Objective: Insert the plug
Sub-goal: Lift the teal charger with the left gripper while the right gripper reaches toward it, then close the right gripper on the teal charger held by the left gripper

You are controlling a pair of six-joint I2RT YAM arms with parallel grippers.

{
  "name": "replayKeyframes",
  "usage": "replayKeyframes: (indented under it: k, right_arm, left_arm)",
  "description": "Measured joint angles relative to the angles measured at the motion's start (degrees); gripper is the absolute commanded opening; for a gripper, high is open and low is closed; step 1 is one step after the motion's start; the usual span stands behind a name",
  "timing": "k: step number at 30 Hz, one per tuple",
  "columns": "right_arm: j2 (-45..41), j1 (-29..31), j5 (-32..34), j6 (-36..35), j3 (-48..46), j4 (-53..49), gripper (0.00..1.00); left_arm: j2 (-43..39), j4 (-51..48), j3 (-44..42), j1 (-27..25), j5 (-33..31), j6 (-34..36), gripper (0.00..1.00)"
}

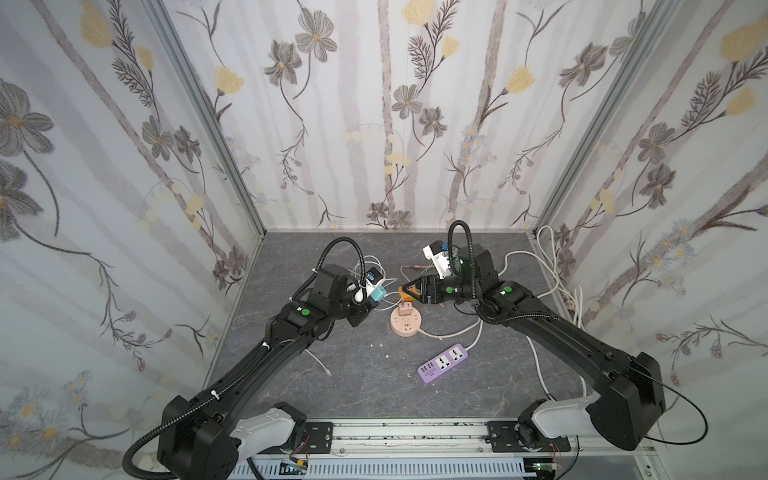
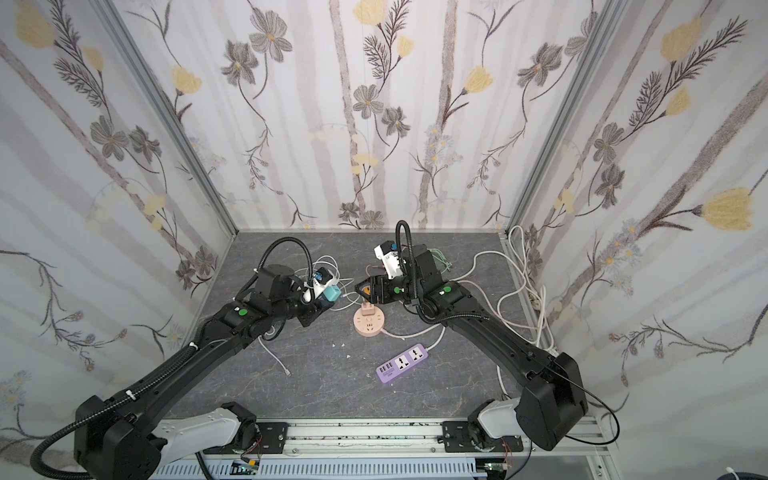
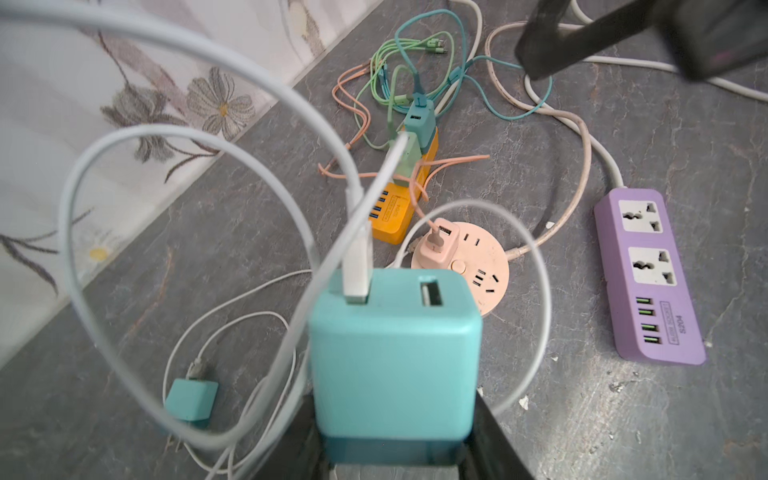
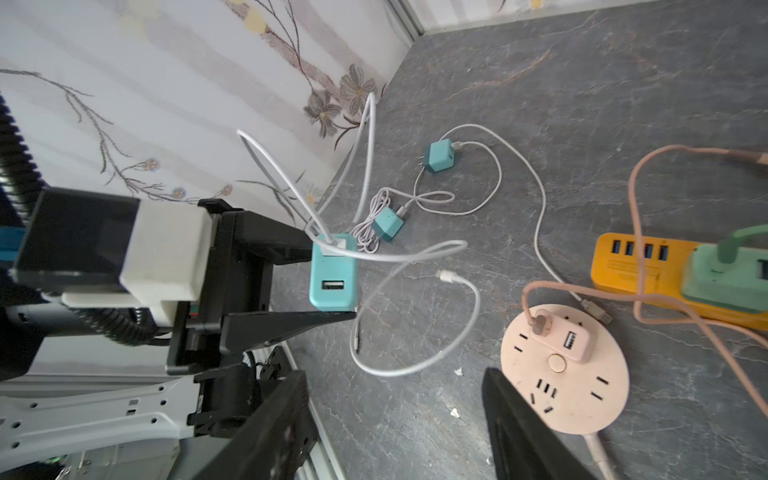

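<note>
- Teal USB charger (image 3: 395,357), the plug to insert, sits closest to the left wrist camera. The left gripper (image 4: 328,282) is clamped on its flat sides and holds it off the table, near the round pink socket (image 4: 565,374) but apart from it.
- A white cable (image 3: 357,266) fills one of its USB ports and loops loosely around it; the other port is empty. Its prongs are not visible.
- Right gripper (image 4: 395,372) faces the charger with its jaws apart and nothing between them.
- The pink socket already carries a pink adapter (image 4: 569,338), with free slots beside it.
- Likely step: bringing the prongs to a free slot, perhaps after a handover.
  - Turn the prongs square to the slots before lowering.
  - Press straight down, without rocking.
  - Keep the cable loops out from under the charger.
  - The light socket may slide, so the free gripper could steady its rim.
- Writing: the purple power strip (image 3: 648,274) bears what looks like "S204" beside its green USB ports, with a smaller line too fine to read. The label on the orange power strip (image 3: 409,199) is illegible.
</note>
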Motion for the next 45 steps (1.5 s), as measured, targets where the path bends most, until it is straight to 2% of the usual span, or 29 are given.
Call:
replayKeyframes:
  k: [6,13,28,36,38,42,43,45]
  right_arm:
    - [3.1,1.46,-5.9,1.55,1.51,-0.26,0.5]
    - [6.45,2.86,-9.88,3.06,2.08,2.99,0.46]
    - [10.8,3.26,-7.96,7.5,3.17,10.23,0.35]
    - [12.68,3.39,-8.0,5.92,6.21,8.7,0.37]
    - [13.05,3.41,-8.2,5.73,6.69,8.66,0.33]
    - [13.18,3.39,-8.41,3.39,6.93,8.33,0.14]
    - [13.18,3.39,-8.41,3.04,6.93,8.2,0.1]
    - [12.98,3.41,-8.44,2.45,6.88,7.56,0.01]
  left_arm:
    - [0.83,4.85,-0.59,-0.7,-2.34,8.28,0.0]
    - [0.76,6.03,-0.59,-1.46,-3.48,14.62,0.0]
    - [0.5,5.95,-0.31,-2.01,-3.02,17.49,0.0]
    - [0.68,4.7,0.61,-2.49,-3.37,18.82,0.0]
    - [0.79,4.48,0.9,-2.54,-3.37,18.97,0.0]
    - [1.2,3.69,1.6,-2.54,-3.17,18.95,0.0]
    - [1.27,3.52,1.66,-2.54,-3.17,18.88,0.1]
    - [1.31,3.3,1.68,-2.54,-3.06,18.73,0.46]
